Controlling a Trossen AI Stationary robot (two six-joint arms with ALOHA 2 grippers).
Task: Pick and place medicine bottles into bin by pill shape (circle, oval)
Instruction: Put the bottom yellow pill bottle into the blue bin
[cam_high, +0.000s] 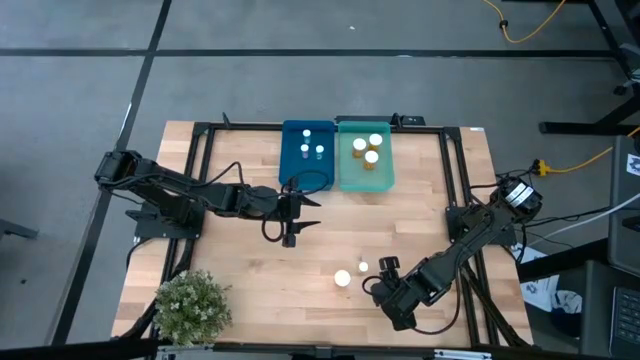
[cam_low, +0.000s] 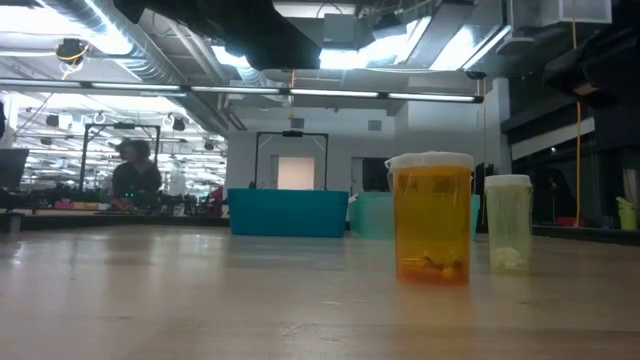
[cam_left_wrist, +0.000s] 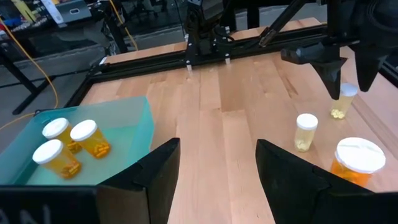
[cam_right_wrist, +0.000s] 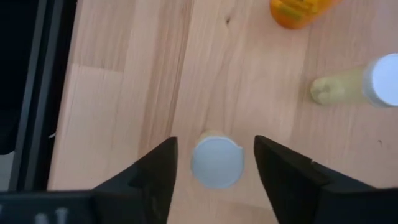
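My right gripper (cam_right_wrist: 214, 143) is open near the table's front right, pointing down, with one finger on either side of a slim bottle with a white cap (cam_right_wrist: 216, 163) that stands on the table. The fingers do not touch it. Beside it stand another slim bottle (cam_right_wrist: 357, 84) and a wide amber bottle (cam_right_wrist: 298, 9); both show in the low view (cam_low: 508, 222) (cam_low: 432, 220). My left gripper (cam_high: 303, 212) is open and empty in front of the blue bin (cam_high: 288, 165).
The blue bin holds three slim bottles (cam_high: 312, 145). The teal bin (cam_high: 385, 178) next to it holds three amber bottles (cam_left_wrist: 68, 146). A potted plant (cam_high: 190, 305) stands at the near left corner. Black frame rails (cam_high: 200, 160) run along the table's sides.
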